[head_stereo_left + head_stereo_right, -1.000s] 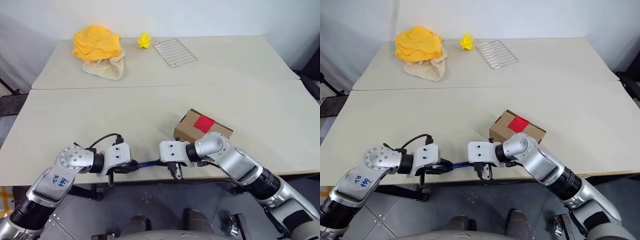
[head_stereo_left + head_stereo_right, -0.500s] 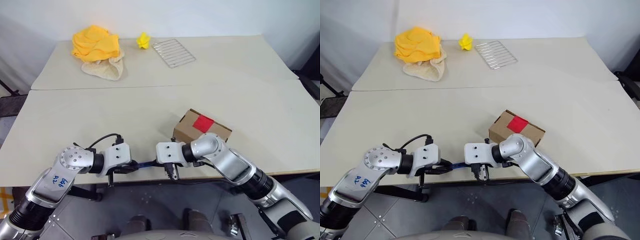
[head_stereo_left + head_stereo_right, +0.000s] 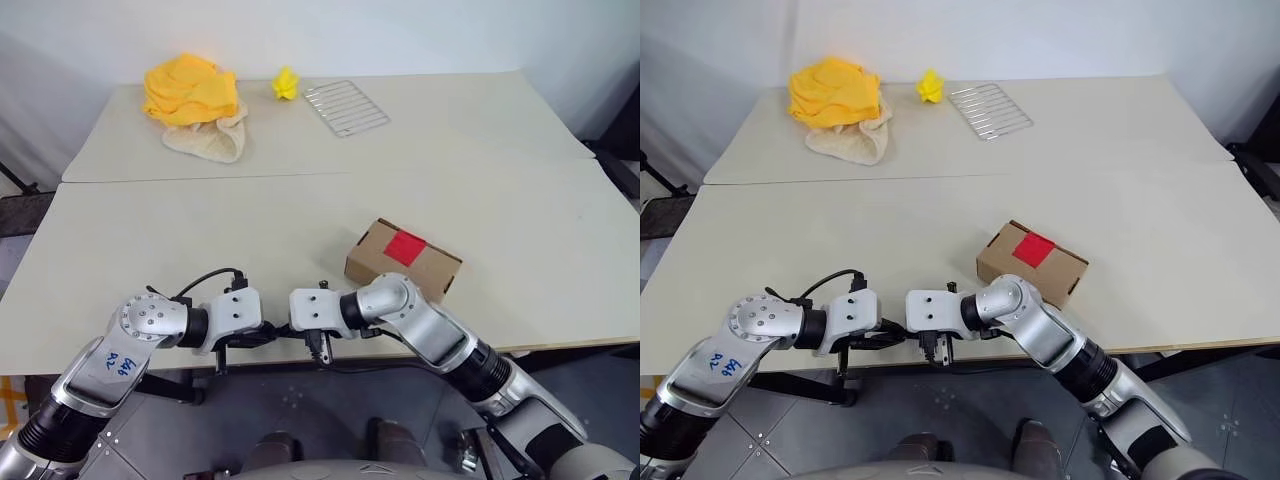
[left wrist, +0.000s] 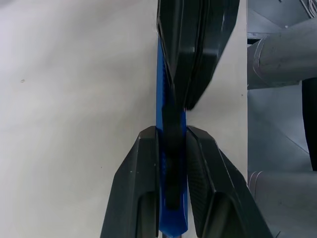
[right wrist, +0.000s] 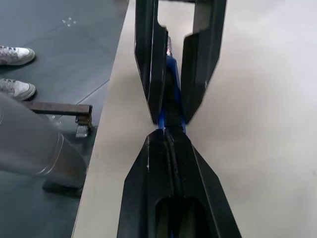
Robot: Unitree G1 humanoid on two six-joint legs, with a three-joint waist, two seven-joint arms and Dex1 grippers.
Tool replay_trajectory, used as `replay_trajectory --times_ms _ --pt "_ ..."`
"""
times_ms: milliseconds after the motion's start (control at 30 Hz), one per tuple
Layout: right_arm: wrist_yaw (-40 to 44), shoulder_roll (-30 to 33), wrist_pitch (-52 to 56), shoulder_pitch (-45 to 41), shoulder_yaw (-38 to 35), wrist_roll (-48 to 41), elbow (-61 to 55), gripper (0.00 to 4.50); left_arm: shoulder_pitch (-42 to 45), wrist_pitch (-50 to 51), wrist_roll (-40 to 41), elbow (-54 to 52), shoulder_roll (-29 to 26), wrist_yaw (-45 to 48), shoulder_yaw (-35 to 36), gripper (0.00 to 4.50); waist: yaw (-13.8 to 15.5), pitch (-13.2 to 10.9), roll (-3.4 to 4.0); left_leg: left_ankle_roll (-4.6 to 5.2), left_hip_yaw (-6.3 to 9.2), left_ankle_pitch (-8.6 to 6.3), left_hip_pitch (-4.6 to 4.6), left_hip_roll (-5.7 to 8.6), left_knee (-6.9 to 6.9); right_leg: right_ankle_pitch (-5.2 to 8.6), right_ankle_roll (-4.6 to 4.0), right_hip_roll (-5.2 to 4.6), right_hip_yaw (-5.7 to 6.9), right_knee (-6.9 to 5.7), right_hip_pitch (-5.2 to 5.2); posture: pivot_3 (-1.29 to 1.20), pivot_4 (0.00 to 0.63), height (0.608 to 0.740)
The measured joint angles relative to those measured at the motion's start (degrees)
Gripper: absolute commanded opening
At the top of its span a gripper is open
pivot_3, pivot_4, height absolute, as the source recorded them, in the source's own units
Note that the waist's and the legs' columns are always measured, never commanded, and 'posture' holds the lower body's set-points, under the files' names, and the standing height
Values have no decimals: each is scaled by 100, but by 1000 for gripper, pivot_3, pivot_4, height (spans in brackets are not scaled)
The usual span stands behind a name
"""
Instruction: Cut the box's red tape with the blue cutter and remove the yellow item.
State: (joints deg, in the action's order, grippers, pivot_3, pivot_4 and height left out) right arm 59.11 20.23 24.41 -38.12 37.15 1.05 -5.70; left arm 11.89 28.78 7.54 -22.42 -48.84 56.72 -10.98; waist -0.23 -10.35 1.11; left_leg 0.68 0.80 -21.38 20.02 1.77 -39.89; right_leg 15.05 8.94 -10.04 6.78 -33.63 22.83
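We are looking along the near edge of the front table [image 3: 150,240], from left to right. The left gripper [image 4: 172,144] is holding the blue cutter [image 4: 164,89] between its two black fingers, which are standing narrow on the slim stick; this hand is staying in the same place as one second ago. Just to its right, the right gripper [image 5: 168,136] is now meeting it tip to tip. Its fingers are pressed together, and the cutter's end is reaching them; we cannot tell if they are pinching it. One second ago a clear stretch of the blue cutter was showing between the two hands; now the right hand has come toward the left one, and only a very short piece is remaining in the gap in the head views.

Further right, the box [image 3: 380,258] is lying flat on the same table, apart from both grippers, with the red tape [image 3: 407,246] on its top face. It is lying where it was before, but the right wrist is no longer covering its near corner. The flaps are closed.

On the far table are lying an orange-yellow cloth heap [image 3: 190,88], a small yellow lump [image 3: 286,83] and a wire rack [image 3: 346,105].
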Motion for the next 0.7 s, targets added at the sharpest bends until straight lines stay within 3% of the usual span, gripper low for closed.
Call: replay_trajectory --times_ms 233,433,600,700 --pt "-9 -177 -141 -28 15 27 208 0 0 -9 -38 34 2 3 -6 495 -1 2 1 -3 -19 -1 -45 -7 23 3 -5 10 -22 -1 -22 0 150 740" --pt "35 100 216 -30 -194 -27 -38 0 -13 -235 -65 190 160 -31 2 495 63 0 3 -2 -34 -4 -66 -13 32 3 -7 13 -42 2 -29 0 150 740" --pt "289 1095 1645 -34 -1794 -1018 -1271 0 -312 -1215 -60 584 634 -353 338 495 186 -4 6 1 -32 -12 -46 -36 26 3 -6 15 -41 19 -25 0 150 740" --pt "260 1213 2397 -141 -2305 -1539 -1661 616 -308 -1907 -122 1022 837 -611 494 468 159 -4 6 -9 -35 -17 -50 -45 27 1 -16 40 -41 18 -24 0 150 740"
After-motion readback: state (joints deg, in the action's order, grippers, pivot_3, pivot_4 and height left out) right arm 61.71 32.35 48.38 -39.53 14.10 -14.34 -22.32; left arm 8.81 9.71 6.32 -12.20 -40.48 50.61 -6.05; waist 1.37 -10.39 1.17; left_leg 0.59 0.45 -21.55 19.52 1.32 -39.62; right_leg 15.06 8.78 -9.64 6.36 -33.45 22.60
